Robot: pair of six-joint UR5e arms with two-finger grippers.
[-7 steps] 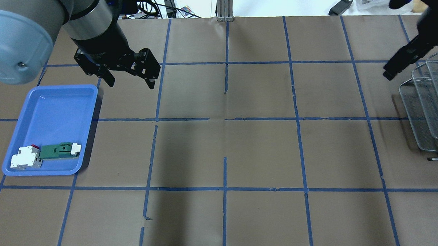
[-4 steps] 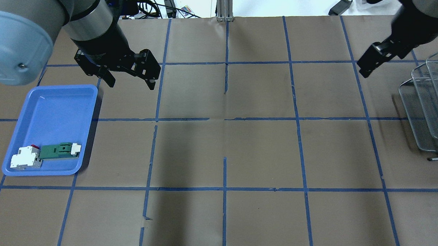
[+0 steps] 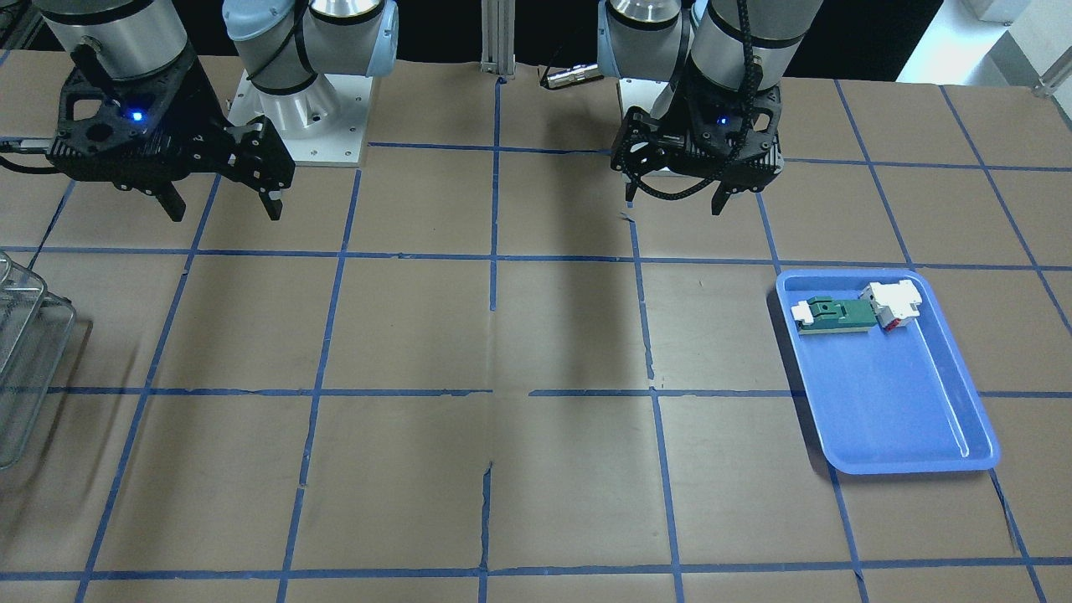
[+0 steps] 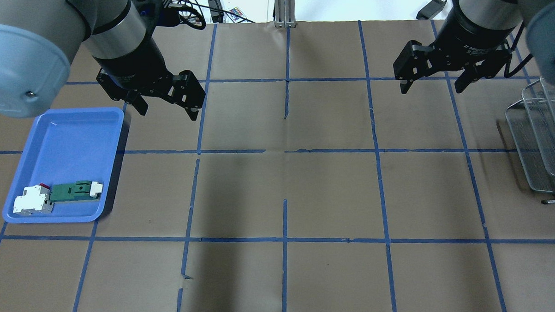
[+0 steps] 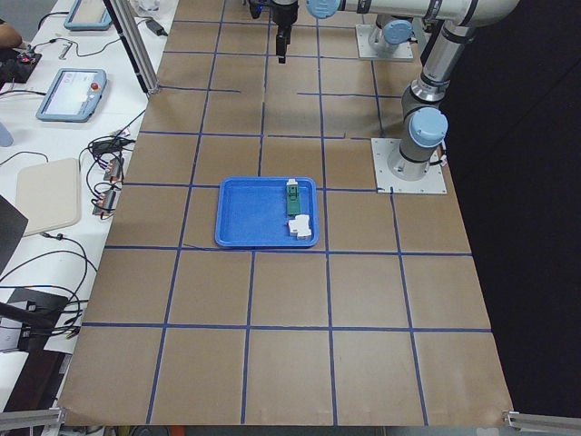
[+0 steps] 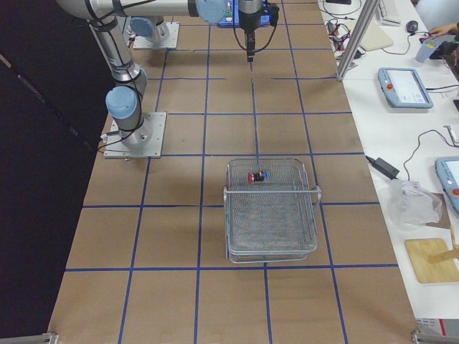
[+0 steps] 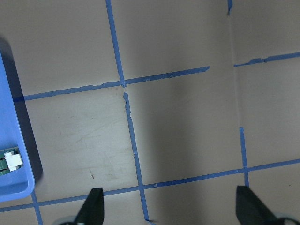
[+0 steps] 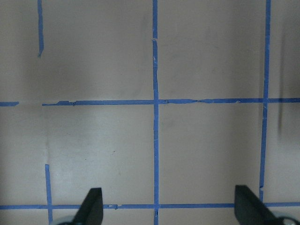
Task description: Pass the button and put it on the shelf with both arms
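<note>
The button (image 6: pixel 256 176), red cap on a black body, lies in the wire shelf (image 6: pixel 272 208) near the end towards the robot. It shows only in the exterior right view. The shelf also shows at the overhead view's right edge (image 4: pixel 541 137) and the front view's left edge (image 3: pixel 25 352). My right gripper (image 4: pixel 431 89) is open and empty, above the table to the left of the shelf; it also shows in the front view (image 3: pixel 224 213). My left gripper (image 4: pixel 168 113) is open and empty, just beyond the blue tray's far right corner; it also shows in the front view (image 3: pixel 674 203).
A blue tray (image 4: pixel 67 109) at the left holds a green-and-white block (image 4: pixel 75 190) and a white block with red (image 4: pixel 31 200). Brown paper with a blue tape grid covers the table. Cables and devices lie beyond the far edge.
My right gripper has moved left, away from the shelf, and turned so that both open fingers show. My left gripper has barely shifted.
</note>
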